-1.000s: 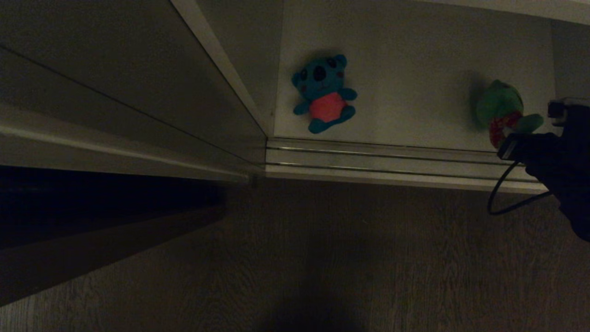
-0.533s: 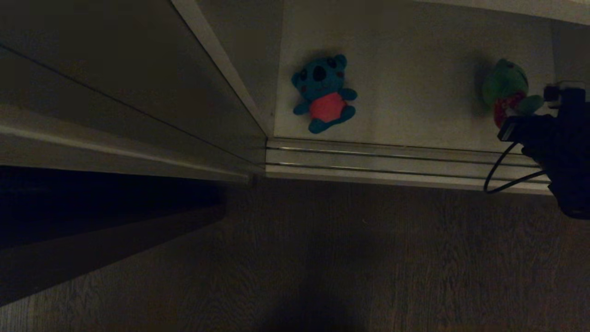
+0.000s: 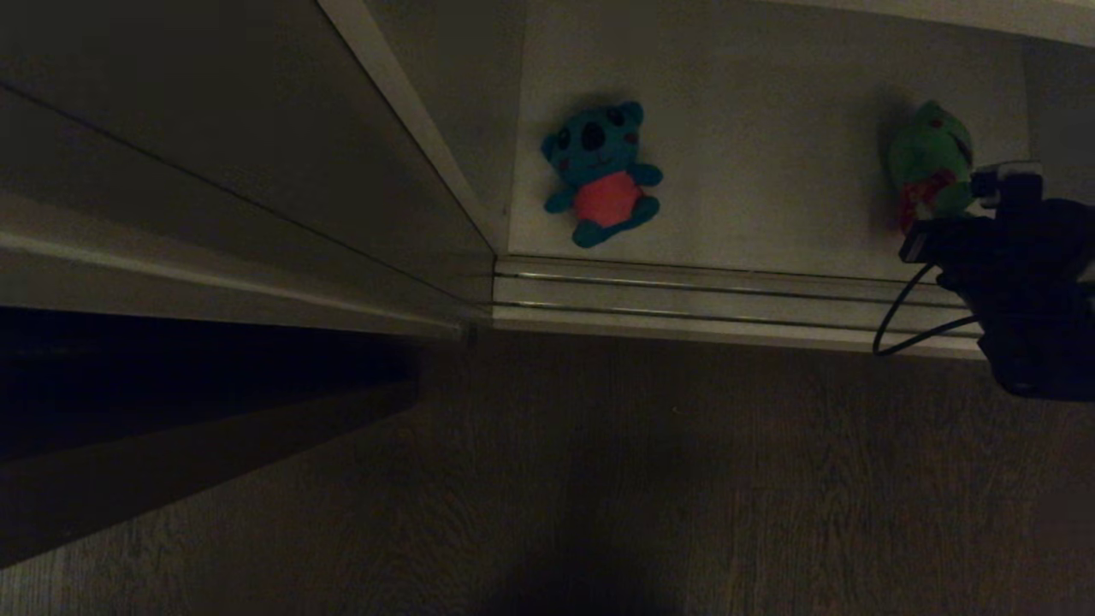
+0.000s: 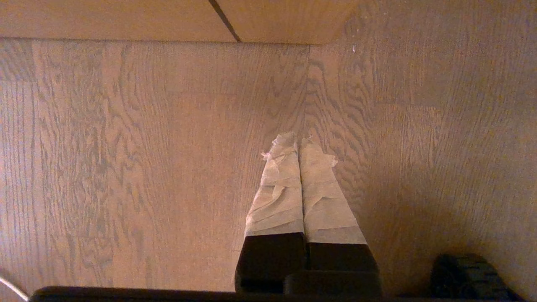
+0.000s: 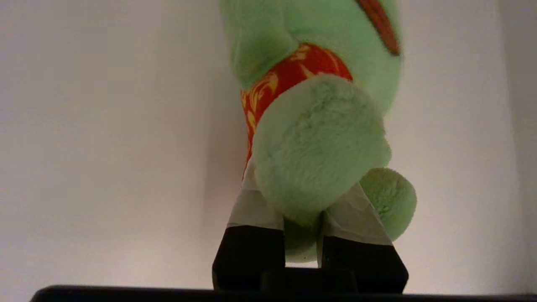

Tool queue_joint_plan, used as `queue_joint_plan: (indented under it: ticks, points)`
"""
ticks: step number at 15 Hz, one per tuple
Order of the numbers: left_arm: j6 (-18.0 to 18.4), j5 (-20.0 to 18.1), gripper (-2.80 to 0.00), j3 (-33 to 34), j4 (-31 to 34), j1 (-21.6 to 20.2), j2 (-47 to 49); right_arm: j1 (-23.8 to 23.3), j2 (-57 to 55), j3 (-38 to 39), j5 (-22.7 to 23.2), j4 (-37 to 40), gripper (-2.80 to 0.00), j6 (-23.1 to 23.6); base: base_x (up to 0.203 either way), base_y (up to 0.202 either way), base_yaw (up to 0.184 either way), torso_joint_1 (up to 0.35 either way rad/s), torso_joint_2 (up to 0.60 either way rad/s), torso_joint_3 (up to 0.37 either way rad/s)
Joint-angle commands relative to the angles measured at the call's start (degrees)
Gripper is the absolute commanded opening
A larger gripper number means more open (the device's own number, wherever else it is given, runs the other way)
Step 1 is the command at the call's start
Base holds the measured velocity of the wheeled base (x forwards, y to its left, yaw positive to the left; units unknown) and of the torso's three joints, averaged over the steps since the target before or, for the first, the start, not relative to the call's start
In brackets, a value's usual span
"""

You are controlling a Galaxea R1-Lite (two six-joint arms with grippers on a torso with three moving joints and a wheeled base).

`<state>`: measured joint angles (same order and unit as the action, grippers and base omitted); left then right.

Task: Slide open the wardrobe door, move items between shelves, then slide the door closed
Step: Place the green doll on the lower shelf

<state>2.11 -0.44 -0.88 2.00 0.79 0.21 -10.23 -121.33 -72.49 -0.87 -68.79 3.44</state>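
Note:
The green frog (image 3: 931, 158) with red markings is clamped by its lower body in my right gripper (image 3: 934, 224), over the right part of the white shelf (image 3: 770, 111). The right wrist view shows the taped fingers (image 5: 254, 209) pressed on either side of the frog (image 5: 319, 138), with their tips buried in the plush. On the same shelf, further left, the teal-blue bear (image 3: 603, 171) with a red belly lies on its back. The sliding wardrobe door (image 3: 214, 154) stands slid over to the left, so this compartment is uncovered. My left gripper (image 4: 298, 142) hangs shut and empty over the wooden floor (image 4: 126, 147).
A pale double sliding track (image 3: 727, 295) runs along the compartment's front edge, under my right arm and its looping black cable (image 3: 894, 329). Dark wooden floor (image 3: 599, 479) lies in front of the wardrobe. A white side wall (image 3: 1056, 94) bounds the shelf just right of the frog.
My right gripper has carried the frog further in over the shelf, away from the track, and a little leftward. The bear, the door and the left arm stayed put.

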Motion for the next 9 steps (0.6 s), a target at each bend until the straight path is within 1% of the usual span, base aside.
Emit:
queue_joint_plan:
  ticks: [1, 2, 9]
  points:
    - [0.00, 0.00, -2.80, 0.00, 0.02, 0.00, 0.05, -0.04, -1.89, -2.40, 0.22, -0.29, -2.80, 0.31, 0.000, 0.000, 0.000, 0.000, 0.00, 0.000]
    - [0.00, 0.00, -2.80, 0.00, 0.02, 0.00, -0.03, -0.05, -2.21, -3.58, 0.25, -0.37, -2.80, 0.47, 0.000, 0.000, 0.000, 0.000, 0.00, 0.000]
    - [0.00, 0.00, -2.80, 0.00, 0.02, 0.00, -0.03, -0.67, -1.05, -5.32, 0.34, -0.87, -2.80, 1.13, 0.000, 0.000, 0.000, 0.000, 0.00, 0.000]
